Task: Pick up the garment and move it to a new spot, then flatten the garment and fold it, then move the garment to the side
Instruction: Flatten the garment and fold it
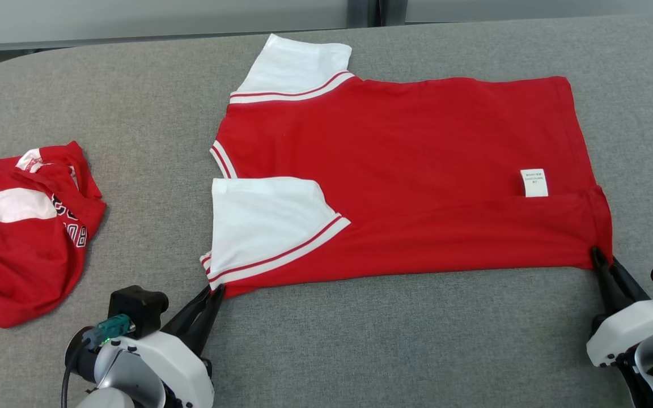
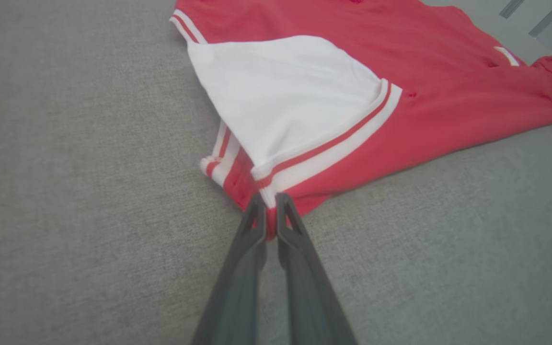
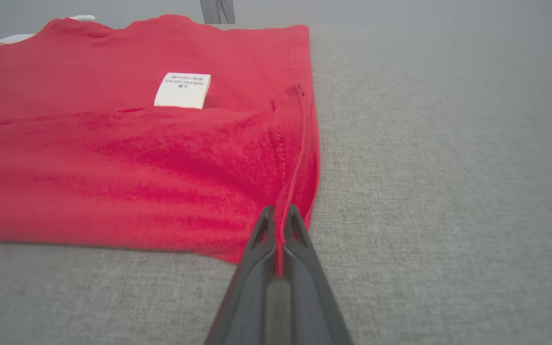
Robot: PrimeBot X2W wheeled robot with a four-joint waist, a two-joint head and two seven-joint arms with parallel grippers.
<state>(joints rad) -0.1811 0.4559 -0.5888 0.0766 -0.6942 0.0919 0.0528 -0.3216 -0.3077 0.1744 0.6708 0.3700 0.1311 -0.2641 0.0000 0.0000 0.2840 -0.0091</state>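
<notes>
My left claw (image 1: 217, 290) is pinched shut on the near corner of the red shirt (image 1: 406, 164), just under its white sleeve (image 1: 264, 221), with red cloth between the fingers (image 2: 252, 230). My right claw (image 1: 597, 253) is clamped on the other near corner, at the hem; the white label (image 1: 534, 182) lies a little beyond its tips. The shirt lies flat on the grey table (image 1: 389, 340), spread ahead of both claws. Out past my left claw sits a crumpled shirt (image 1: 20, 238), also red.
</notes>
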